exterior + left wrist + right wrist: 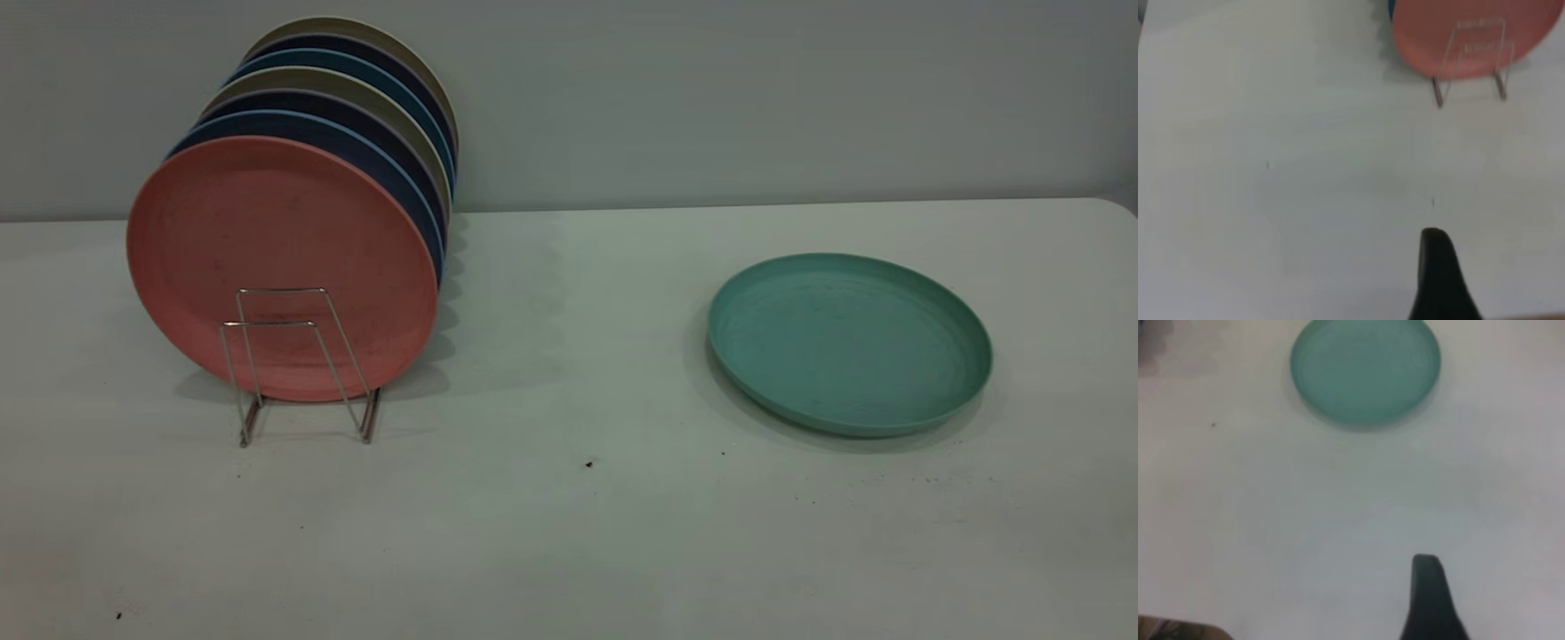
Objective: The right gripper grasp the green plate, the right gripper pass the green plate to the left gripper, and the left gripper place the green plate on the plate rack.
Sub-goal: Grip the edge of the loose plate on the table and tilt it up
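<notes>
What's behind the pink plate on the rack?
Upright plates stand behind the pink plate in the rack: dark blue, beige and teal rims show. Their faces and the rack's rear loops are covered.

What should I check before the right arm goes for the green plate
1. Green plate flat on the table, nothing on it: ok.
2. Table between right tool and plate free of objects: ok.
3. Right tool open: cannot tell, only one finger shows.
4. Left tool clear of the plate, back from the rack: ok.
5. Free slot at the rack's front, ahead of the pink plate: ok, two wire loops stand bare.
6. Racked plates upright and steady: ok.
</notes>
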